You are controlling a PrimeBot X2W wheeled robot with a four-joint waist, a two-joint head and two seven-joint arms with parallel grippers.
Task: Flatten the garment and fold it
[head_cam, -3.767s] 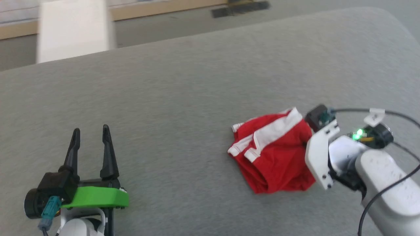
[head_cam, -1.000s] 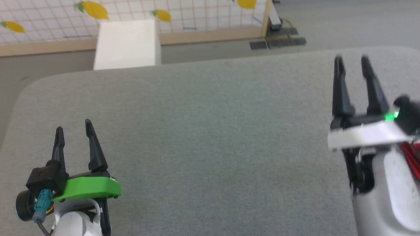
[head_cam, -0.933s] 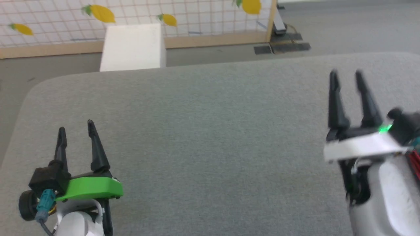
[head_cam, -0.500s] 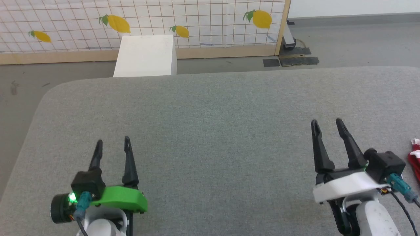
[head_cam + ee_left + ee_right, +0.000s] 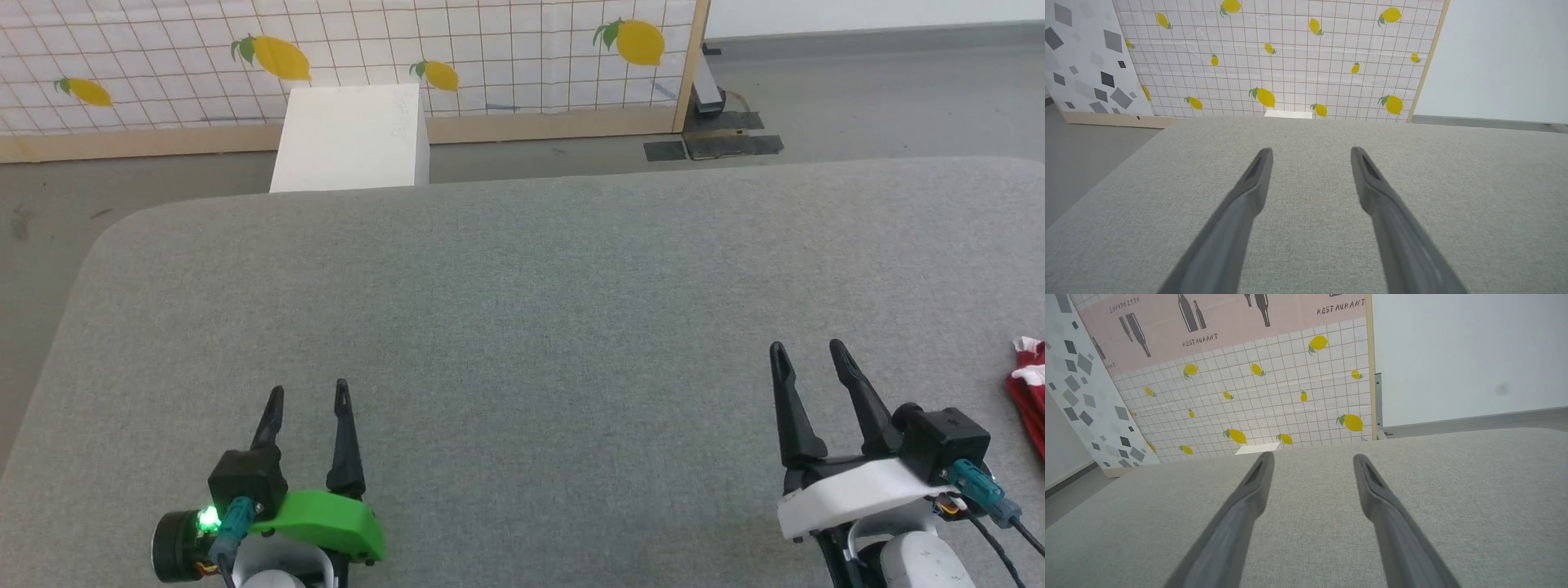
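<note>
The garment, bright red with white trim, lies on the grey table and is cut off by the right edge of the head view. My right gripper stands open to its left, apart from the cloth, holding nothing. Far to the left, near the table's front, my left gripper is open too and empty. In the left wrist view my left gripper hangs over bare grey cloth. In the right wrist view my right gripper does the same.
Beyond the table's far edge stands a white box on the grey floor. Behind it rises a tiled panel with lemons on a wooden base. Dark mats lie on the floor at the back right.
The head camera has swung left and tilted, leaving the garment at the right edge. My right gripper has let go of the garment, lifted off and moved toward the front.
</note>
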